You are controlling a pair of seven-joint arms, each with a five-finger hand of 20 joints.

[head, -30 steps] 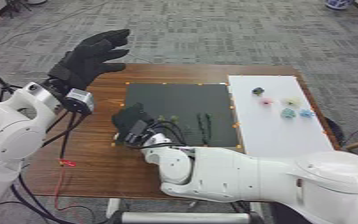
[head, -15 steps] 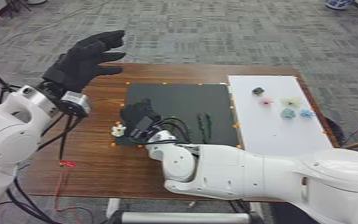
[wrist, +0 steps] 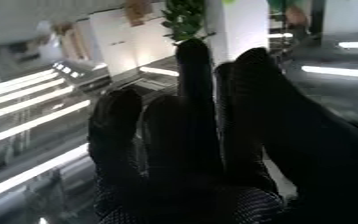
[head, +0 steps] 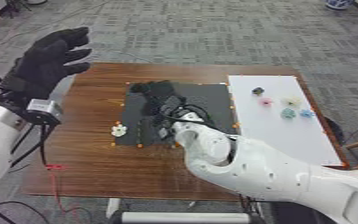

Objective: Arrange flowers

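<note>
Head view: 1 white flower (head: 119,130) lies at dark mat's (head: 211,95) left edge; right hand (head: 159,93) over mat, fingers partly curled, close together; left hand (head: 39,67), fingers spread. Advised: lift right hand well clear before travelling, flower undisturbed.

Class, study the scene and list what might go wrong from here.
1. Cables loop at the right hand's wrist, over the black mat; they might snag a stem.
2. The teal flower and blue flower sit close together, so reaching for one could nudge the other.
</note>
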